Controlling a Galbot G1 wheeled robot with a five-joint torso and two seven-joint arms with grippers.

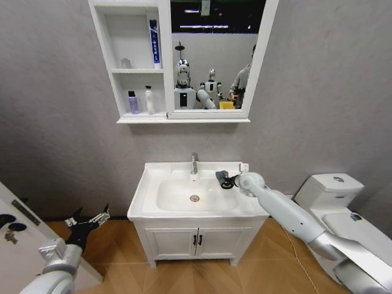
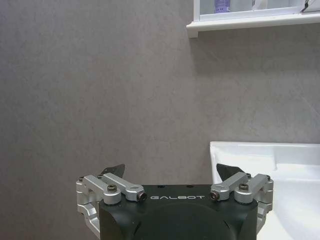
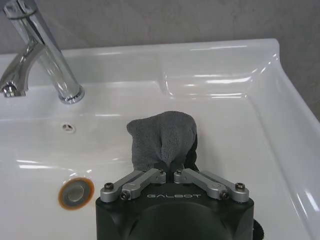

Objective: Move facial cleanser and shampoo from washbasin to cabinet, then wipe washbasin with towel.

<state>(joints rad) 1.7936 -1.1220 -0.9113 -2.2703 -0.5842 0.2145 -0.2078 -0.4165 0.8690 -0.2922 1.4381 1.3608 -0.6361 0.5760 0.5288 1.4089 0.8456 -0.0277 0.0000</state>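
Over the washbasin (image 1: 144, 195) (grey wall behind), right claw (image 3: 171, 167) gripping towel (image 3: 162, 137)

White bathroom fittings against a mottled grey wall, with one dark grey cloth.

The washbasin (image 1: 144, 199) is glossy white with a chrome tap (image 3: 47, 57) and an orange-ringed drain (image 3: 76, 192); the towel (image 3: 162, 137) is dark grey. The cabinet (image 1: 141, 116) is white, holding a purple bottle (image 1: 133, 102), a white bottle (image 1: 149, 100) and a blue-and-white tube (image 1: 154, 41). Both pincers are black with silver links; the floor (image 1: 122, 245) is orange-brown wood.
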